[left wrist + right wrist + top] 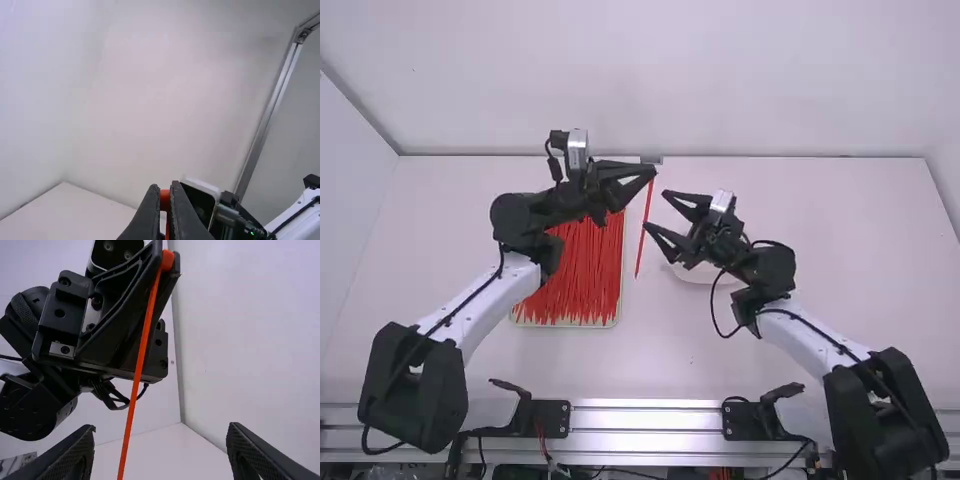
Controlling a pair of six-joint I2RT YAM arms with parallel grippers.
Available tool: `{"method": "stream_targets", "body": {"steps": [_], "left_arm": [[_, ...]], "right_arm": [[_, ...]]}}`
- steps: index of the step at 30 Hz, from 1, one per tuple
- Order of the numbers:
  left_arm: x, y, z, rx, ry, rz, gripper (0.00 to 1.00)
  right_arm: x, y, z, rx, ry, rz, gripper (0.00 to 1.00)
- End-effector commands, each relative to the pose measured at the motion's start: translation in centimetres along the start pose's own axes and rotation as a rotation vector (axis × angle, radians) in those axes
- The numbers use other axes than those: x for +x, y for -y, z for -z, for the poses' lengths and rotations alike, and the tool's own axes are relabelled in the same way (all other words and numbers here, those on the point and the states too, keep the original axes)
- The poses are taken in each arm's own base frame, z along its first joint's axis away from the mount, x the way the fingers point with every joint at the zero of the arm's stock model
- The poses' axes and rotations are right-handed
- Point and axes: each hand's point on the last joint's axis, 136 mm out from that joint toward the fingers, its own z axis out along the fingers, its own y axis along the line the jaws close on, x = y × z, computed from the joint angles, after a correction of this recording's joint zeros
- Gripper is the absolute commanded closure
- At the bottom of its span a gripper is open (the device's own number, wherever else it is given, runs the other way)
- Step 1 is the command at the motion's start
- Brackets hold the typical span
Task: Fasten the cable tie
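Near edge: an aluminium rail [640,408], both arm bases mounted on it. The left arm [470,300] runs from the near left up toward the middle of the white table [840,210].

Under its forearm, left of centre, is a pile of red ties [582,270], laid side by side on a pale mat [570,323].

The left gripper [651,177] sits above the pile's far-right corner, clamped on the top end of a single red cable tie [643,230]. In the left wrist view its fingers [149,215] stand nearly together, with a sliver of orange-red between them. The strap hangs straight from the grip, free end toward the near side, just right of the pile and clear of it. The right wrist view shows the same strap [142,355] dropping from the left gripper's tips.

Right of the strap is the right gripper [658,213] — jaws spread wide, nothing in them, facing the tie but not touching it. The right arm [800,330] trails back to the near right.
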Motion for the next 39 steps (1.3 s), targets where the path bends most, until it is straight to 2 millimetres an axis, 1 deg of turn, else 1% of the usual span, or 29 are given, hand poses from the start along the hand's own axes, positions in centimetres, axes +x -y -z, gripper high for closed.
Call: {"method": "stream_targets", "body": {"steps": [1, 5, 10, 12, 13, 15, 16, 17, 18, 20, 21, 23, 24, 30, 32, 34, 35, 37, 38, 39], "left_arm": [[-0.7, 0.3, -0.6, 0.009, 0.018, -0.012, 0.98], [-0.1, 0.2, -1.3, 0.013, 0.025, -0.03, 0.98], [0.2, -0.6, -1.2, -0.005, 0.029, -0.019, 0.98], [0.4, -0.8, -1.2, -0.005, 0.024, -0.014, 0.98], [0.5, -0.7, -1.2, 0.002, 0.016, -0.015, 0.98], [0.6, -0.6, -1.2, 0.007, 0.01, -0.015, 0.98], [0.7, -0.6, -1.2, 0.006, 0.009, -0.021, 0.98], [0.7, -0.7, -1.2, 0.002, 0.007, -0.023, 0.98], [0.8, -0.6, -1.4, 0.005, 0.005, -0.027, 0.98], [0.9, -0.6, -1.4, 0.008, 0.004, -0.026, 0.98], [0.9, -0.6, -1.4, 0.007, 0.004, -0.026, 0.98], [0.8, -0.7, -1.3, 0.002, 0.006, -0.028, 0.98], [0.8, -0.8, -1.3, 0.002, 0.004, -0.026, 0.98], [1.0, -0.9, -1.3, -0.004, -0.003, -0.013, 0.98], [1.0, -1.1, -1.2, -0.008, -0.001, -0.015, 0.98], [0.9, -1.1, -1.2, -0.01, -0.001, -0.016, 0.98], [0.9, -1.1, -1.2, -0.01, -0.001, -0.016, 0.96], [1.0, -1.0, -1.3, -0.006, -0.002, -0.039, 0.85], [1.0, -1.0, -1.3, -0.006, -0.003, -0.041, 0.84], [1.1, -0.8, -1.3, 0.007, -0.014, -0.07, 0.76]], "right_arm": [[-1.0, -0.3, -0.4, -0.037, 0.011, -0.016, 0.3], [-0.8, -0.7, -0.6, -0.048, 0.005, -0.023, 0.3], [-0.6, -1.1, -0.8, -0.061, -0.001, -0.03, 0.3], [-0.5, -1.2, -0.6, -0.075, -0.009, -0.025, 0.34], [-0.5, -1.4, -0.6, -0.089, -0.016, -0.026, 0.38], [-0.5, -1.5, -0.6, -0.093, -0.017, -0.026, 0.41], [-0.4, -1.5, -0.6, -0.093, -0.017, -0.027, 0.47], [-0.4, -1.5, -0.6, -0.095, -0.018, -0.028, 0.5], [-0.4, -1.6, -0.6, -0.102, -0.021, -0.027, 0.57], [-0.3, -1.8, -0.5, -0.112, -0.026, -0.025, 0.66], [-0.3, -1.8, -0.5, -0.114, -0.027, -0.025, 0.75], [-0.3, -1.8, -0.5, -0.116, -0.029, -0.027, 0.88], [-0.3, -1.8, -0.5, -0.116, -0.029, -0.027, 1.0], [-0.3, -1.8, -0.5, -0.114, -0.029, -0.051, 1.0], [-0.3, -1.5, -0.3, -0.108, -0.031, -0.05, 1.0], [-0.5, -1.1, -0.2, -0.099, -0.032, -0.084, 1.0], [-0.6, -0.9, 0.0, -0.093, -0.031, -0.102, 1.0], [-0.9, -0.6, 0.5, -0.1, -0.036, -0.121, 1.0], [-1.0, -0.6, 0.6, -0.101, -0.036, -0.121, 1.0], [-1.3, -0.4, 0.9, -0.114, -0.047, -0.13, 1.0]]}}
